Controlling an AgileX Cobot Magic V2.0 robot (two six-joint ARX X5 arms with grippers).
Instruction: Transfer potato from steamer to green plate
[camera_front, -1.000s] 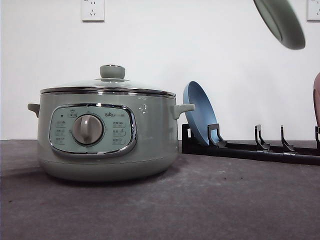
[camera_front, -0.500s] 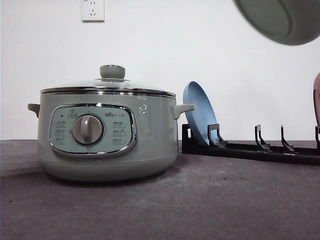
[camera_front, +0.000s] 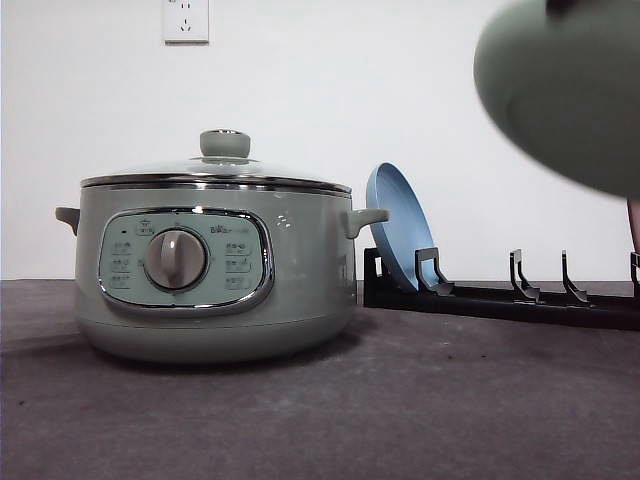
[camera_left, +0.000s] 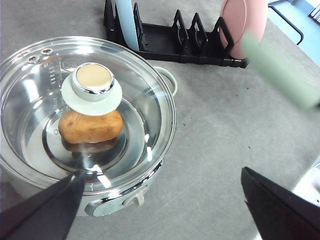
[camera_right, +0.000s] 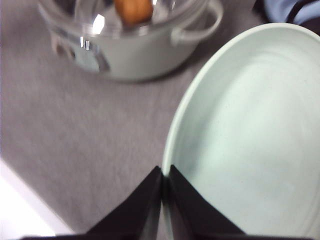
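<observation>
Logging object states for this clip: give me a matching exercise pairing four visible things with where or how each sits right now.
Things:
1. Orange-brown oval potato
2. Pale mint-green round plate
3. Blue round plate
4. Glass lid with green knob

States:
A. Standing on edge in the black rack
B. Closed on the sage-green steamer
C. Inside the steamer, under glass
D. Held off the table, its rim pinched by the right gripper fingers

Pairs: 1-C, 2-D, 3-A, 4-B
</observation>
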